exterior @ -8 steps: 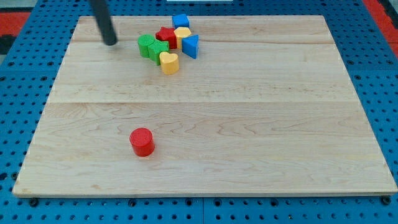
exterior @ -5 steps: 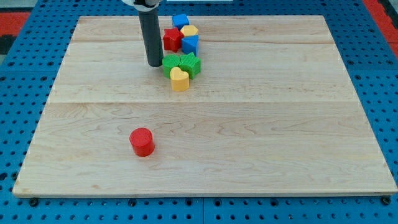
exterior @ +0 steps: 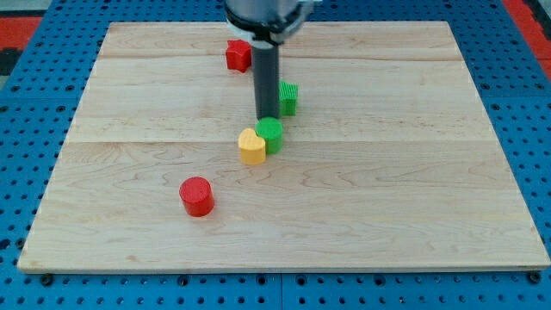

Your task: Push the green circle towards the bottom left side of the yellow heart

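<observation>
The green circle (exterior: 271, 134) sits near the middle of the wooden board (exterior: 387, 172), touching the right side of the yellow heart (exterior: 251, 146). My tip (exterior: 268, 116) is just above the green circle in the view, touching or nearly touching its top edge. The dark rod rises from there to the view's top.
A second green block (exterior: 287, 97) lies right of the rod. A red block (exterior: 238, 55) sits near the board's top edge. A red cylinder (exterior: 196, 195) stands at lower left. The rod and arm hide the area where the blue blocks were.
My tip swept from the top left rightward and down through the cluster. The green circle and yellow heart were pushed down toward the board's middle; the other green block shifted right.
</observation>
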`<state>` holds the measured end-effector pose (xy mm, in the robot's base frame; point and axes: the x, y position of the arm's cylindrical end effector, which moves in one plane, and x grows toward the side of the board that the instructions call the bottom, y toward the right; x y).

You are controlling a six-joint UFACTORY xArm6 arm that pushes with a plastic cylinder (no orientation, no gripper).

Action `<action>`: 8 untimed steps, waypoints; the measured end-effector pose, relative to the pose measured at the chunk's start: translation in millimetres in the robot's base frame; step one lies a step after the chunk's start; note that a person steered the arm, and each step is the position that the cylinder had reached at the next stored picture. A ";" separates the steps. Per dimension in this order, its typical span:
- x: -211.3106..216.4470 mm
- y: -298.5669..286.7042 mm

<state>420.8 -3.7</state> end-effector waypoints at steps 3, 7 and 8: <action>60.6 59.3; 72.5 -48.1; 60.3 -22.0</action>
